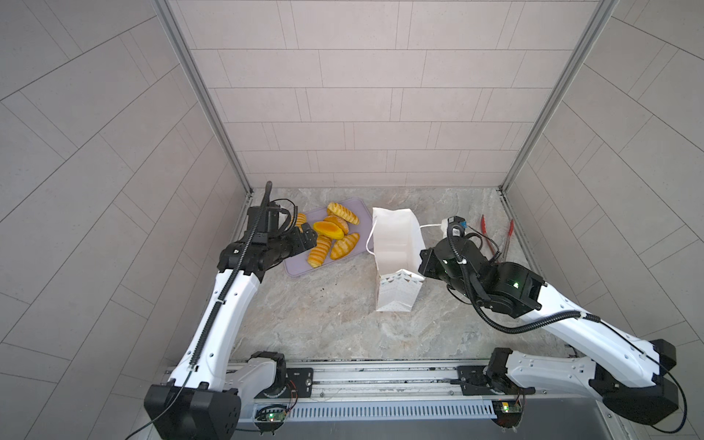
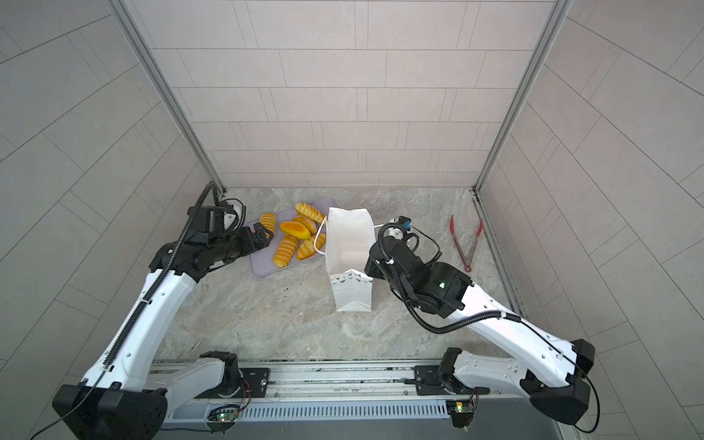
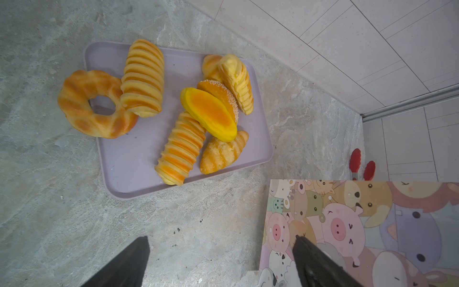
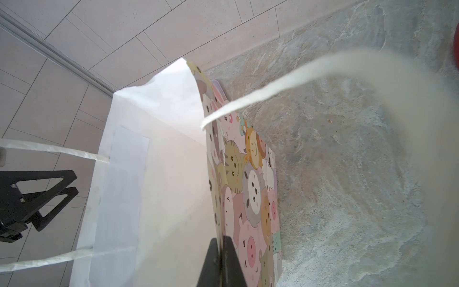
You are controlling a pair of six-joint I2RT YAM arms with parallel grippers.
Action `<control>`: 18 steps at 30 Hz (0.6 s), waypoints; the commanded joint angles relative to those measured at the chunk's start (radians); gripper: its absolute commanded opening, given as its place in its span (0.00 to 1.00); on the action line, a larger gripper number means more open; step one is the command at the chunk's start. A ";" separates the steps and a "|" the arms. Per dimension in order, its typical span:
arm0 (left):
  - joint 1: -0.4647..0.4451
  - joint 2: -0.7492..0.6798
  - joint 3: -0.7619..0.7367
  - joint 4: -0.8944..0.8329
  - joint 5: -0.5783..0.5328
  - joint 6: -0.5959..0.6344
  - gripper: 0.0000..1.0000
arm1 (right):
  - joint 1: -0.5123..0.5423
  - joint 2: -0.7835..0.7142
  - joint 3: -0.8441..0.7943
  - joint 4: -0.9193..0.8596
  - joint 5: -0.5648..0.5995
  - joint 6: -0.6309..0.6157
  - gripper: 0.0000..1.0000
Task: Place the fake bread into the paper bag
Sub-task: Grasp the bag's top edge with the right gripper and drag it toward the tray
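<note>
Left pincer (image 1: 306,233) is hovering over the 9 o'clock end of the lilac tray (image 1: 295,268), jaws spreading wide. In the left wrist view its two dark fingers (image 3: 131,258) are standing well apart above the marble table (image 1: 324,324).

Over to the right pincer (image 4: 221,258), and it's clamping tight on the paper bag (image 1: 396,244). It's pinching the rim of the side wall at about 4 o'clock of the bag's mouth in both top views. The bag is standing upright near the middle of the table with its mouth gaping and its white inside showing. One white string handle (image 1: 368,238) is drooping toward the tray. The wrist views are catching a cartoon animal print on its outer sides.

The fake bread (image 1: 335,234) is lying piled on the tray, at 9 o'clock of the bag and just beside it. The ring-shaped pastry (image 3: 82,119) is hanging half off the tray's edge onto the table. The smooth orange oval (image 3: 211,114) is riding on top, leaning across a striped loaf (image 3: 181,149) and a sesame roll (image 3: 221,93).

Out at 3 o'clock of the bag, well apart from it, the red-tipped tongs (image 2: 459,244) are lying flat by the wall.
</note>
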 commanded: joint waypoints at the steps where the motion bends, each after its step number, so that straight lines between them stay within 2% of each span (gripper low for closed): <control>1: 0.028 -0.020 -0.022 0.021 0.046 0.019 0.97 | 0.044 0.009 0.029 0.006 0.100 0.109 0.00; 15: 0.072 -0.040 -0.044 0.033 0.099 0.015 0.97 | 0.141 0.079 0.025 0.029 0.089 0.202 0.00; 18: 0.074 -0.041 -0.050 0.038 0.103 0.011 0.97 | 0.148 0.078 0.007 0.049 0.093 0.214 0.03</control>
